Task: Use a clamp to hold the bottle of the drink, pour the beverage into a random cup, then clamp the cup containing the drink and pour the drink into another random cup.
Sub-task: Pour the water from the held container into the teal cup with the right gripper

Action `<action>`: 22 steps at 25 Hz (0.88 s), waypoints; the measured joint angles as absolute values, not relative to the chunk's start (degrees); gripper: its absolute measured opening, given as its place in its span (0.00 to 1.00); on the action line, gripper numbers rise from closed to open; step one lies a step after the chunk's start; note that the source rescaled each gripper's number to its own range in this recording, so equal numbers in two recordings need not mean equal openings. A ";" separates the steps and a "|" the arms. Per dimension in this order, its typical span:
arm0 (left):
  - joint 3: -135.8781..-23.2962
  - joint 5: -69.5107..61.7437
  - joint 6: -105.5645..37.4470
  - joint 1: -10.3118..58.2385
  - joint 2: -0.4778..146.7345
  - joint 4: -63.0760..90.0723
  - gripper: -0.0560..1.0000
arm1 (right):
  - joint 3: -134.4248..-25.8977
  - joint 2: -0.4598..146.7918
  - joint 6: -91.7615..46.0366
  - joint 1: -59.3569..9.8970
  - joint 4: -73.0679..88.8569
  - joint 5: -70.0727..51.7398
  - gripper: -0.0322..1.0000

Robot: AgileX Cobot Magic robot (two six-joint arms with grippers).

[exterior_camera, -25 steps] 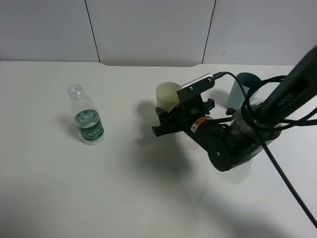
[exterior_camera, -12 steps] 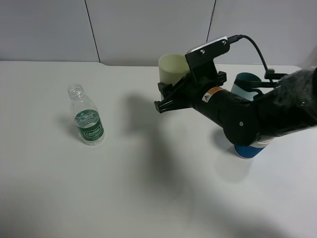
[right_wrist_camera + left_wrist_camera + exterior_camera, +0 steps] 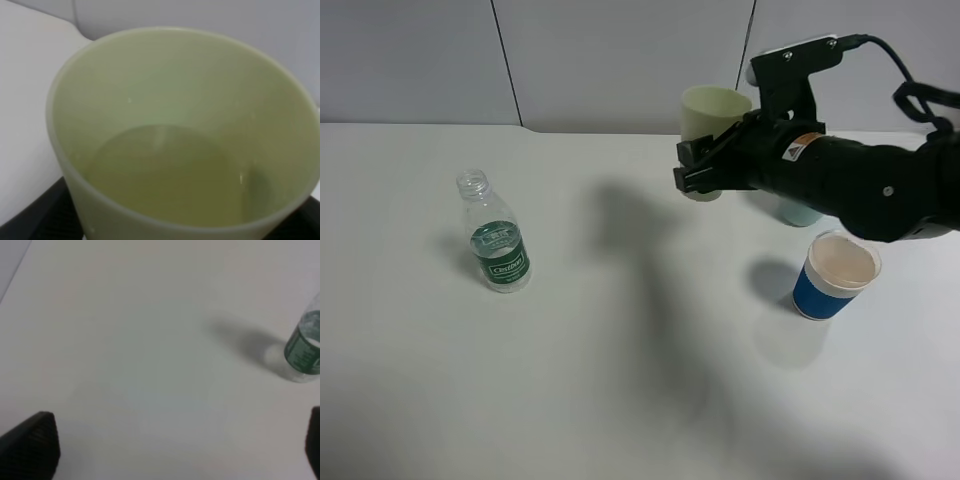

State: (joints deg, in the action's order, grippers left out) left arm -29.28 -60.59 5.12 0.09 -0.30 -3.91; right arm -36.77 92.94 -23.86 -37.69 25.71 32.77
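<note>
**Overhead view.** My right gripper [image 3: 705,168] is clenched on the yellow-green cup [image 3: 715,115] and holds it roughly upright, clear of the table [image 3: 620,380], at about one o'clock from the table's middle. The blue-banded cup [image 3: 835,275] stands on the table at about four o'clock from the held cup. The teal cup [image 3: 798,212] is at about three o'clock from the held cup, mostly hidden behind the arm. The bottle [image 3: 498,240] stands upright and uncapped at nine o'clock, well apart from the cups.

**Left wrist view.** My left gripper [image 3: 170,447] is spread wide and grasps nothing. Only its dark fingers [image 3: 30,447] show, at the corners of the frame. The bottle stands on the table beyond them, touched by neither.

**Right wrist view.** The cup's open mouth fills the frame. A shallow pool of clear drink [image 3: 165,175] lies level in the bottom, and the gripper's dark parts flank the wall below the rim.

**Step in hand, as I judge it.** I am on the second pour, with the filled cup lifted and the tipping not yet begun.

**Next move.** I must carry the cup's lip over a receiving cup, the teal one being the nearer. Then I roll the wrist slowly, since the pool is shallow and will run late.
</note>
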 joint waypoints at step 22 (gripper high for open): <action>-29.28 -60.59 5.12 0.09 -0.30 -3.92 1.00 | -45.42 86.93 23.76 -19.86 -34.41 7.76 0.03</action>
State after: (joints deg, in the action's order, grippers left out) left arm -29.28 -60.59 5.12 0.09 -0.30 -3.92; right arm -45.42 86.93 23.76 -19.86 -34.41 7.76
